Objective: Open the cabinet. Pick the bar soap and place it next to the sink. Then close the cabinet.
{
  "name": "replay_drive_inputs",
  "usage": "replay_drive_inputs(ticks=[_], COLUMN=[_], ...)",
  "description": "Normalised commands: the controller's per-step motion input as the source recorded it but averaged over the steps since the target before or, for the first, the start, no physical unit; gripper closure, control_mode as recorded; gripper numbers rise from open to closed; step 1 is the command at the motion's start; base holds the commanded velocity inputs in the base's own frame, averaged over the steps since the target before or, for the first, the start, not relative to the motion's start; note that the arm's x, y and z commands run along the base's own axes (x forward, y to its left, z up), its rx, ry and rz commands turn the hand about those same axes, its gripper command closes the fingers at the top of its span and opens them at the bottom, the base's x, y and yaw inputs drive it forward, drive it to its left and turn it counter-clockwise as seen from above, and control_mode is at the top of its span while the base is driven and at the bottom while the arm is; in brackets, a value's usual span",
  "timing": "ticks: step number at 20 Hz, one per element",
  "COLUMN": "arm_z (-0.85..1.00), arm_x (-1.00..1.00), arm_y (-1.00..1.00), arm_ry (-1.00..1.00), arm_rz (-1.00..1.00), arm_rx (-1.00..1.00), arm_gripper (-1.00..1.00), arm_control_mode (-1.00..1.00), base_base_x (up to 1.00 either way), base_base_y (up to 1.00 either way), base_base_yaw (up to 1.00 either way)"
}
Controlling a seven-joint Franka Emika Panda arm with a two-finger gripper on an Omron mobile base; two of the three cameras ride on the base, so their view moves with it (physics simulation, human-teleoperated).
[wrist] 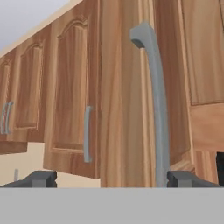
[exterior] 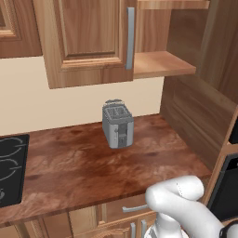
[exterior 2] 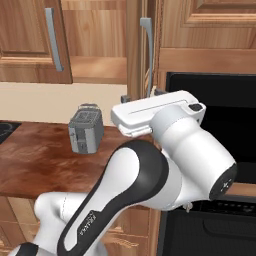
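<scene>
The white arm (exterior 2: 165,150) bends up from the base, its hand raised in front of the cabinet (exterior: 88,42). The gripper (exterior 2: 140,95) stands wide open and holds nothing; in the hand view its two dark fingertips (wrist: 41,178) sit well apart, with the long grey handle (wrist: 155,100) of the swung-out right door rising just beside the right-hand tip. Whether a tip touches the handle cannot be told. Below and beyond the hand lies the brown wooden bench (exterior: 93,162), with a grey toaster (exterior: 117,123) standing upright near the back wall and a black cooktop (exterior: 11,169) at the bench's left end. To the right of the bench is a black oven (exterior 2: 215,125) set in a tall wooden unit. Farther up, the cabinet's left door (exterior: 86,37) is closed with its grey bar handle vertical, while the right half is open, showing a bare wooden shelf (exterior: 162,62). The bar soap cannot be made out on the part of the shelf that shows.
</scene>
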Motion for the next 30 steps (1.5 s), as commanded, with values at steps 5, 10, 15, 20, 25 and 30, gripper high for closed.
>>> replay_drive_inputs(ticks=[5, 10, 15, 20, 25, 30], arm_z=[-0.01, 0.00, 0.00, 0.00, 0.00, 0.00], arm_x=[0.15, 0.11, 0.10, 0.00, 0.00, 0.04], arm_y=[0.00, 0.00, 0.09, 0.32, 0.43, 0.35], arm_ry=[0.00, 0.00, 0.00, -0.02, -0.03, -0.01], arm_rz=[-0.02, -0.03, 0.00, 0.00, 0.00, 0.00], arm_rx=[0.00, 0.00, 0.00, 0.00, 0.00, 0.00], arm_gripper=[-1.00, -1.00, -1.00, -1.00, -1.00, -1.00], arm_control_mode=[-1.00, -1.00, -1.00, -1.00, -1.00, -1.00], base_base_x=[0.00, 0.00, 0.00, 0.00, 0.00, 0.00], base_base_y=[0.00, 0.00, 0.00, 0.00, 0.00, 0.00], base_base_yaw=[0.00, 0.00, 0.00, 0.00, 0.00, 0.00])
